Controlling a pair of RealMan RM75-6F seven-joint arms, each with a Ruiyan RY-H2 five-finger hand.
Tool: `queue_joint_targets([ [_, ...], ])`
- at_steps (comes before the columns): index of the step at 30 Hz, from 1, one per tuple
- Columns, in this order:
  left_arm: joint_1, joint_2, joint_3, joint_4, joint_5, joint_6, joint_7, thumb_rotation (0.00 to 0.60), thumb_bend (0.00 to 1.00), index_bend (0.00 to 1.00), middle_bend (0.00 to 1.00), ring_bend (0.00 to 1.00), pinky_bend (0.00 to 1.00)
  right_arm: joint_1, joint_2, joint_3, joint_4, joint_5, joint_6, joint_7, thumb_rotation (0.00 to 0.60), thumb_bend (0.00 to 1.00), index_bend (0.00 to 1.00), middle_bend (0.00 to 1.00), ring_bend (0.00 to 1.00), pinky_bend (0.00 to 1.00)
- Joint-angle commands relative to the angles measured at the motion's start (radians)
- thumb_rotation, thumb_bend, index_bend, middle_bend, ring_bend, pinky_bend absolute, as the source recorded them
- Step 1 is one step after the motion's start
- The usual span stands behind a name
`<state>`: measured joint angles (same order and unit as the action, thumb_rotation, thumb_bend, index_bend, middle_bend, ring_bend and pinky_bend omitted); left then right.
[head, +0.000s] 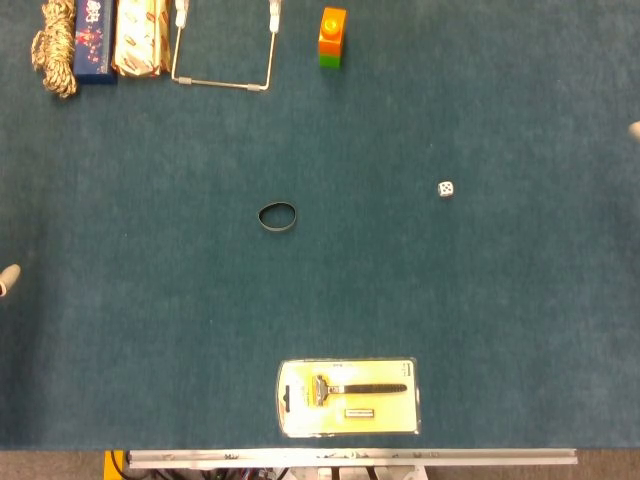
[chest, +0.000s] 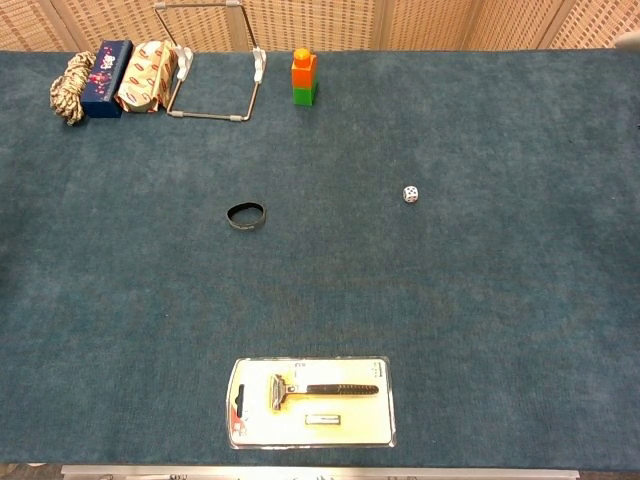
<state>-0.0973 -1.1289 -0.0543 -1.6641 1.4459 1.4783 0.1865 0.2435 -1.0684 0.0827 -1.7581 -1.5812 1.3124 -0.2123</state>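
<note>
Only a pale fingertip of the left hand (head: 8, 277) shows, cut off by the 9 o'clock edge of the head view, so whether its fingers are spread or curled cannot be told; the chest view does not show it at all. The right hand (head: 635, 129) is likewise just a pale sliver at the 3 o'clock edge of the head view, and a small grey bit at the 2 o'clock corner of the chest view; its pose cannot be told either. Neither hand touches anything that can be seen. Well apart from the left hand lies the black band (head: 277, 216), flat on the blue cloth (head: 480, 320) near the centre. Nearest the right hand, toward 9 o'clock from it and also well apart, sits the die (head: 446, 188); its pips are too small to read. At 6 o'clock lies the razor pack (head: 348, 397), flat, close to the table's near edge, its print too small to make out. Along the 12 o'clock edge stands an orange-and-green block (head: 332, 37). Toward 11 o'clock are a wire stand (head: 222, 60), a wrapped packet (head: 140, 38), a dark box (head: 92, 40) and a coil of rope (head: 54, 46), side by side; in the head view their tops are cut off by the frame.
</note>
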Motion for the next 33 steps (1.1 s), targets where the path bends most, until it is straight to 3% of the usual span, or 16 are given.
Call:
queue_joint_targets([
  [1, 0.002, 0.002, 0.002, -0.001, 0.000, 0.002, 0.001, 0.600, 0.03, 0.00, 0.00, 0.01, 0.00, 0.084, 0.013, 0.014, -0.049, 0.011, -0.127, -0.064, 0.600, 0.94, 0.22, 0.90, 0.91, 0.91],
  [4, 0.005, 0.006, 0.003, -0.003, -0.002, 0.004, 0.003, 0.600, 0.03, 0.00, 0.00, 0.01, 0.00, 0.146, 0.015, 0.023, -0.083, 0.070, -0.243, -0.119, 0.600, 1.00, 0.22, 0.98, 1.00, 0.99],
  [9, 0.009, 0.008, 0.006, -0.007, -0.003, 0.006, 0.010, 0.600, 0.03, 0.00, 0.00, 0.01, 0.00, 0.251, 0.006, 0.033, -0.134, 0.239, -0.434, -0.250, 0.600, 1.00, 0.22, 1.00, 1.00, 1.00],
  [14, 0.010, 0.010, 0.010, -0.010, -0.005, 0.000, 0.014, 0.600, 0.03, 0.00, 0.00, 0.01, 0.00, 0.345, -0.033, 0.025, -0.127, 0.407, -0.545, -0.366, 0.593, 1.00, 0.20, 1.00, 1.00, 1.00],
  [24, 0.006, 0.009, 0.014, -0.010, -0.004, -0.014, 0.013, 0.600, 0.03, 0.00, 0.00, 0.01, 0.00, 0.472, -0.131, -0.014, -0.071, 0.652, -0.567, -0.481, 0.588, 1.00, 0.20, 1.00, 1.00, 1.00],
  [33, 0.007, 0.006, 0.016, -0.007, -0.006, -0.017, 0.007, 0.600, 0.03, 0.00, 0.00, 0.01, 0.00, 0.548, -0.191, -0.051, -0.004, 0.785, -0.555, -0.503, 0.588, 1.00, 0.20, 1.00, 1.00, 1.00],
])
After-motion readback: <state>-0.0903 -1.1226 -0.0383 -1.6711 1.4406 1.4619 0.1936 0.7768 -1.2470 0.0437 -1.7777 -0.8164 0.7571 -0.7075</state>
